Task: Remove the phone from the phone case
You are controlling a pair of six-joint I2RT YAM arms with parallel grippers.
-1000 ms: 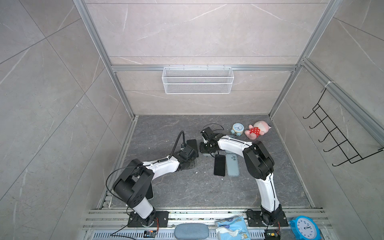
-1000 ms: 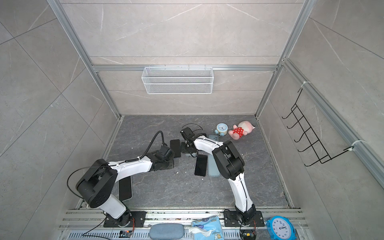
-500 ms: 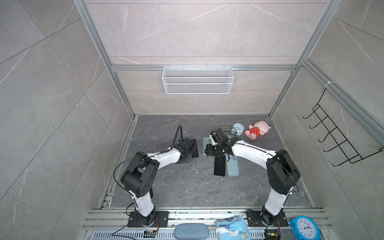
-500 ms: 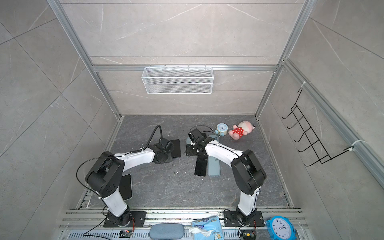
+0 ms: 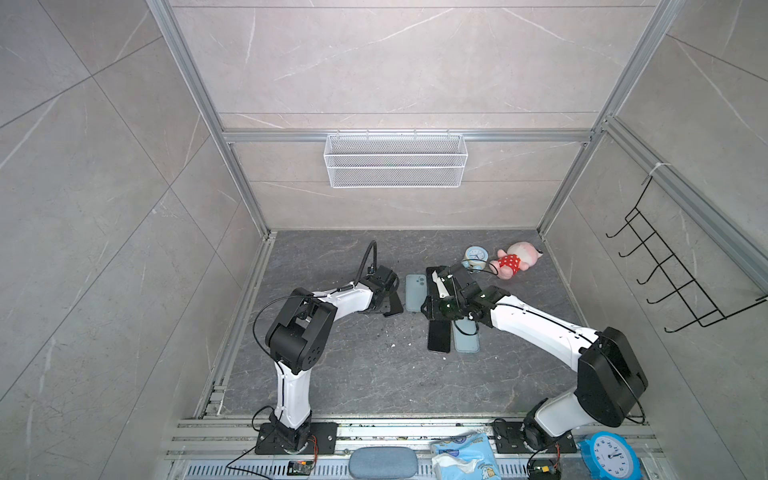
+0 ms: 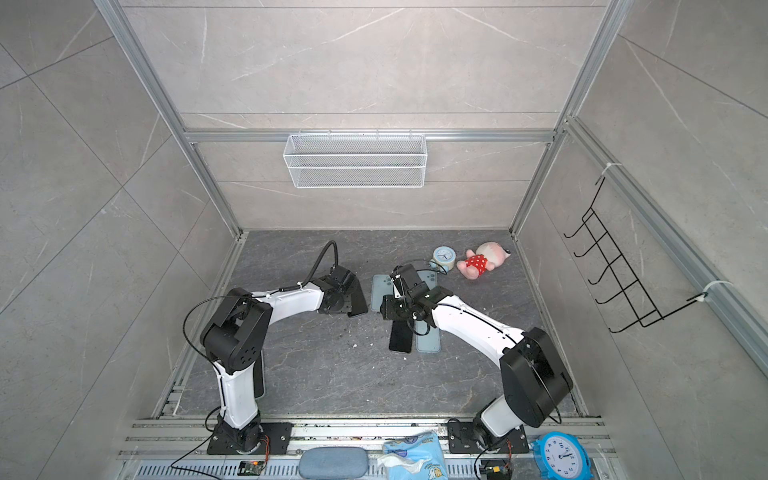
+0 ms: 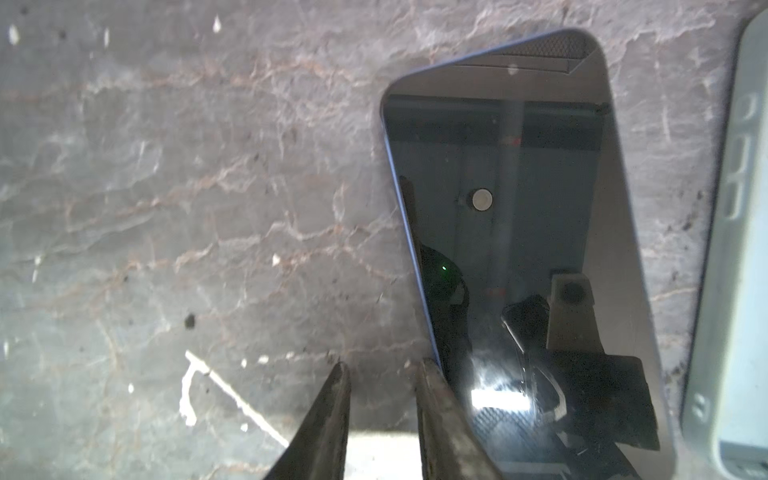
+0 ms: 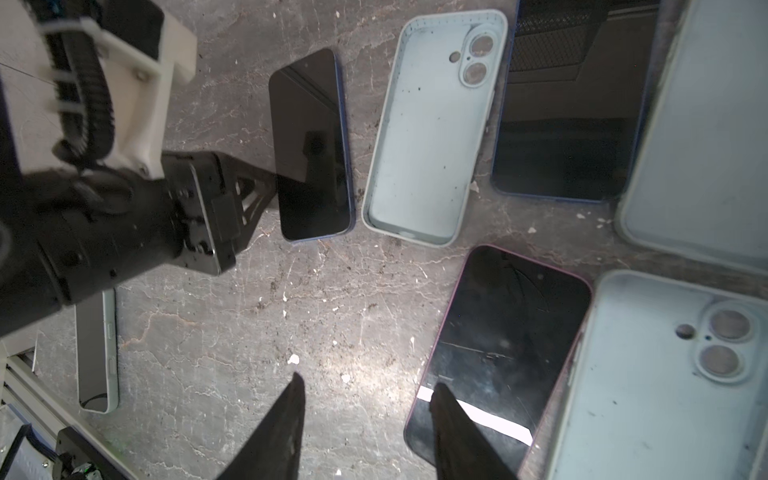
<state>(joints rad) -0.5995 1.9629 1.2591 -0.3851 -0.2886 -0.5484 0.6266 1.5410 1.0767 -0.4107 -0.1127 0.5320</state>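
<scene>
Several dark phones and pale blue phone cases lie on the grey floor. A phone still in its case point(image 8: 97, 353) lies partly under the left arm point(image 6: 259, 374). My left gripper point(image 7: 384, 370) is open with only floor between its fingers. It sits at the long side edge of a blue-edged phone point(image 7: 519, 249), which also shows in both top views point(image 5: 395, 305). An empty case point(image 8: 432, 133) lies beside that phone point(image 5: 415, 291). My right gripper point(image 8: 368, 386) is open and empty, one finger over the corner of a pink-edged phone point(image 8: 498, 353).
A case lying open side up point(image 8: 665, 395) sits next to the pink-edged phone. Another phone point(image 8: 569, 124) and case point(image 8: 706, 145) lie farther off. A small clock point(image 5: 476, 257) and a pink plush toy point(image 5: 515, 259) sit at the back right. A wire basket point(image 5: 395, 160) hangs on the back wall.
My right gripper has opened wider and pulled back from the far empty case to the pink-edged phone. The left arm has shifted slightly, its gripper still at the blue-edged phone.
</scene>
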